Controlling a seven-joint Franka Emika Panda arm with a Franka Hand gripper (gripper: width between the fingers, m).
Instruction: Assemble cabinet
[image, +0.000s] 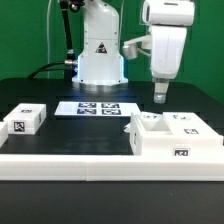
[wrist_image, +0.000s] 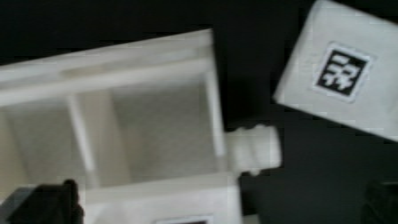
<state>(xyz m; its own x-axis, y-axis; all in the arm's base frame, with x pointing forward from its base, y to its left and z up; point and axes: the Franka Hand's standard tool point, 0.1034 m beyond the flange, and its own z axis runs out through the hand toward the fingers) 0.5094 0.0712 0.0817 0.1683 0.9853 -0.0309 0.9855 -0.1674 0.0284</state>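
Exterior view suggests assembly barely begun: body (image: 172, 140) lower right, panel (image: 25, 120) loose at left. Jaws hover apart, empty.

The cabinet body (image: 175, 135) is plain white, with small square black-and-white tags on its front and top. The small panel piece (image: 27, 118) is white too and carries such tags. The marker board (image: 98, 107) is white, printed with black-and-white squares. The table (image: 30, 95) is black. The robot base (image: 100, 50) is white with a black triangle sticker. The gripper (image: 160, 98) is white, its fingertips apparently dark grey.
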